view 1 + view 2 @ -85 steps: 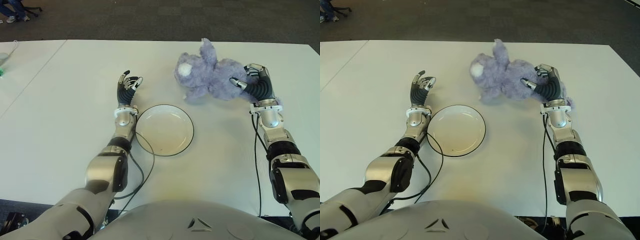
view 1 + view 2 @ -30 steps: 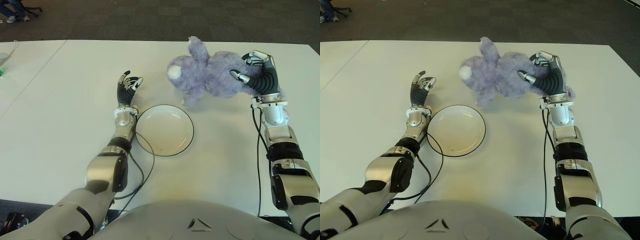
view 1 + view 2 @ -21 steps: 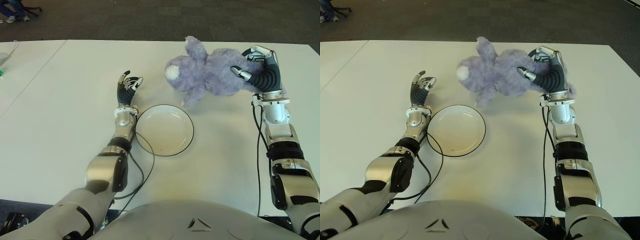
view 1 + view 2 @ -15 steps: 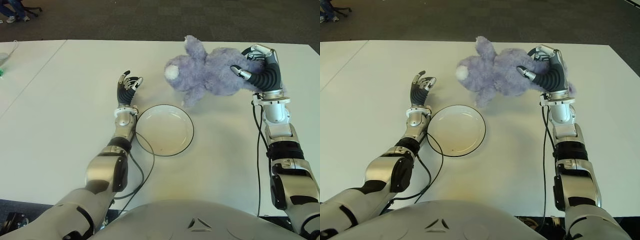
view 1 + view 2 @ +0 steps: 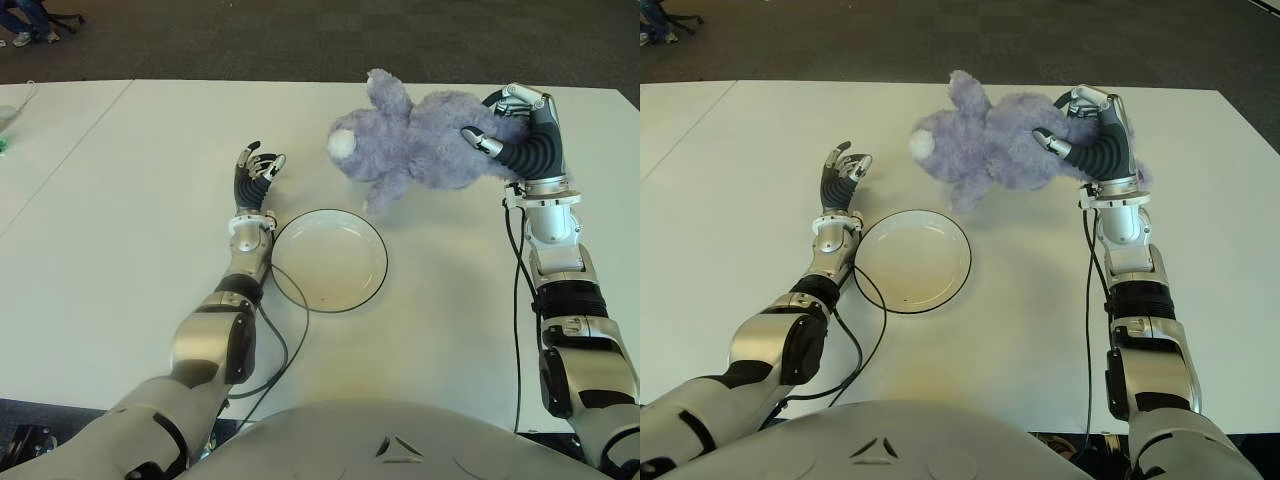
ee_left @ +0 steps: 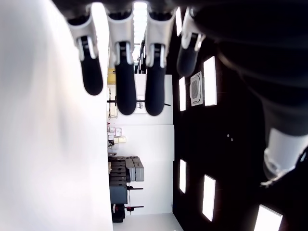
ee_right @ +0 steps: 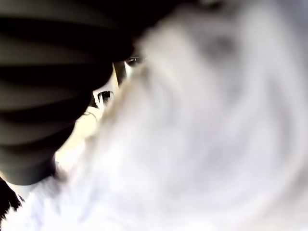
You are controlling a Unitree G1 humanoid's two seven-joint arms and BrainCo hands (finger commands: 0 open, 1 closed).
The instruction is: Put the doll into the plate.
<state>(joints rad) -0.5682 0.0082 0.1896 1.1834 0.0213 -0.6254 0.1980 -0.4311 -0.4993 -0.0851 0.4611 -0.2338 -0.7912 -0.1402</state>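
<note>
A fluffy lavender doll [image 5: 415, 145] with a white snout hangs above the white table [image 5: 120, 200], behind and to the right of the plate. My right hand [image 5: 510, 135] is shut on the doll's body at its right end, and fur [image 7: 202, 134] fills the right wrist view. The round white plate [image 5: 330, 260] with a dark rim lies flat near the table's middle, with nothing in it. My left hand [image 5: 256, 170] shows just left of the plate, fingers [image 6: 120, 86] relaxed and holding nothing.
A black cable [image 5: 285, 330] loops over the table by the plate's left rim. Dark carpet [image 5: 300, 40] lies beyond the table's far edge. A seam [image 5: 70, 150] crosses the tabletop at the far left.
My right hand has lifted the doll off the table and carried it up and slightly left. The left hand and the plate have not moved.
</note>
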